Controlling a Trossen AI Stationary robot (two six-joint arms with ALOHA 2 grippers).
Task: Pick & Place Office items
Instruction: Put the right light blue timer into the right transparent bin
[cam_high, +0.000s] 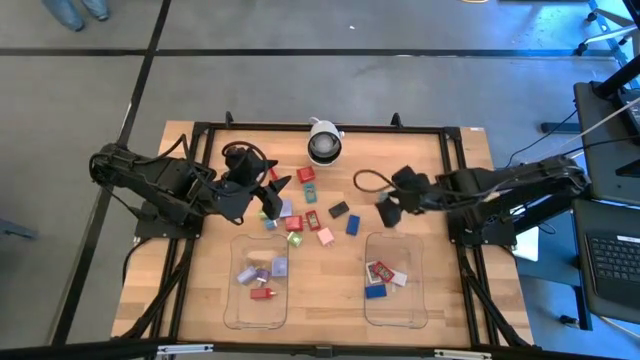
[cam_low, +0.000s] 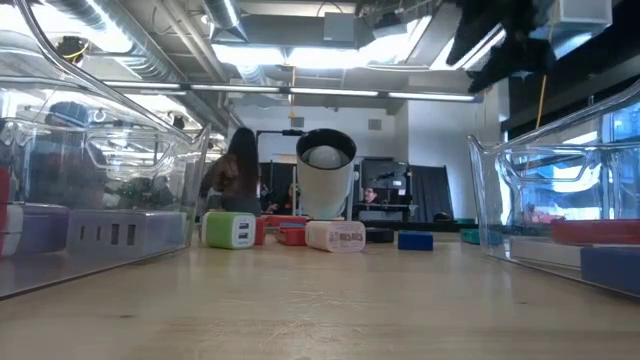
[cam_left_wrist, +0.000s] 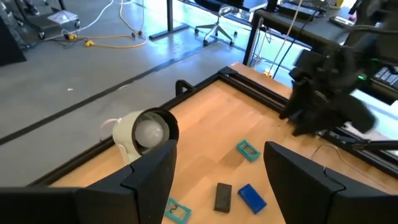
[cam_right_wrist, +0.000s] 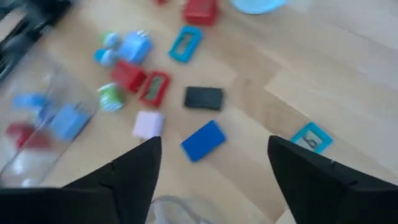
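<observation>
The table (cam_high: 200, 300) fills the centre of the high view, its dark frame at the edges. 2 arms reach in: the left gripper (cam_high: 268, 196) sits left of centre over the edge of the item pile, the right gripper (cam_high: 388, 211) right of centre, just above the right tray (cam_high: 424, 290). Both stand with fingers spread and nothing between them; each wrist view shows bare wood and loose items through the gap. The left tray (cam_high: 232, 300), lower left of centre, holds 4 or so pieces; the right tray holds 4. The camera dome (cam_high: 323, 144) stands at upper centre. The office items (cam_high: 305, 215) lie scattered in the middle of the frame between the grippers, below the dome: a blue block (cam_right_wrist: 203, 140), a black block (cam_right_wrist: 203, 98), a teal clip (cam_right_wrist: 186, 43), a pink block (cam_right_wrist: 148, 124) and red pieces among them. These look light, rigid and smooth, so likely to skid or twist if pinched off-centre. A fair guess is to close across the 2 long flat sides of a lone piece such as the blue block, which lies apart from its neighbours.
</observation>
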